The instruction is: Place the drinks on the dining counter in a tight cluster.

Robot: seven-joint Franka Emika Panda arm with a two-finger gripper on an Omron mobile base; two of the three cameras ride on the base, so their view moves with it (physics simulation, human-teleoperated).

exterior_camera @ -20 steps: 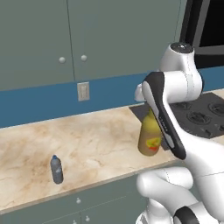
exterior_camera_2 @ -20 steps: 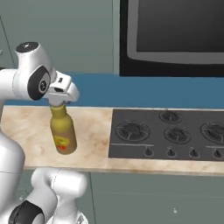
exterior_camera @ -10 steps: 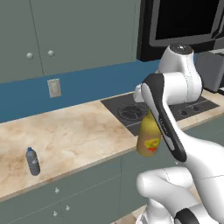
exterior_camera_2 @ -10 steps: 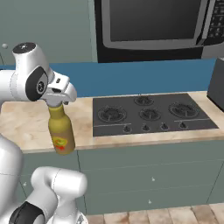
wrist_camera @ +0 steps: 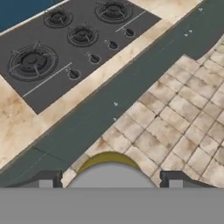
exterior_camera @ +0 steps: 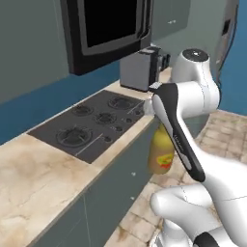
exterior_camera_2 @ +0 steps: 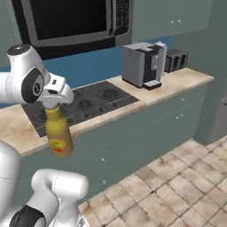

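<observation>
My gripper (exterior_camera_2: pixel 53 104) is shut on the neck of an amber drink bottle (exterior_camera_2: pixel 58 134) with a yellow-red label. The bottle hangs upright in the air in front of the wall counter's cabinets, above the tiled floor. From the left base view the same bottle (exterior_camera: pixel 161 152) shows behind my forearm. In the hand view its grey cap (wrist_camera: pixel 109 174) sits between the two dark fingertips (wrist_camera: pixel 44 180) of the gripper (wrist_camera: pixel 109 181). The dining counter is out of view.
The beige wall counter (exterior_camera: pixel 34 178) carries a black cooktop (exterior_camera: pixel 94 120) under a black microwave (exterior_camera_2: pixel 71 20). A grey coffee machine (exterior_camera_2: pixel 141 64) and a toaster (exterior_camera_2: pixel 176 60) stand further along it. Tiled floor (exterior_camera_2: pixel 168 177) lies open to the right.
The whole picture has swept along the wall counter, so the base has moved. The coffee machine and floor have come into view. The amber bottle stays in my gripper.
</observation>
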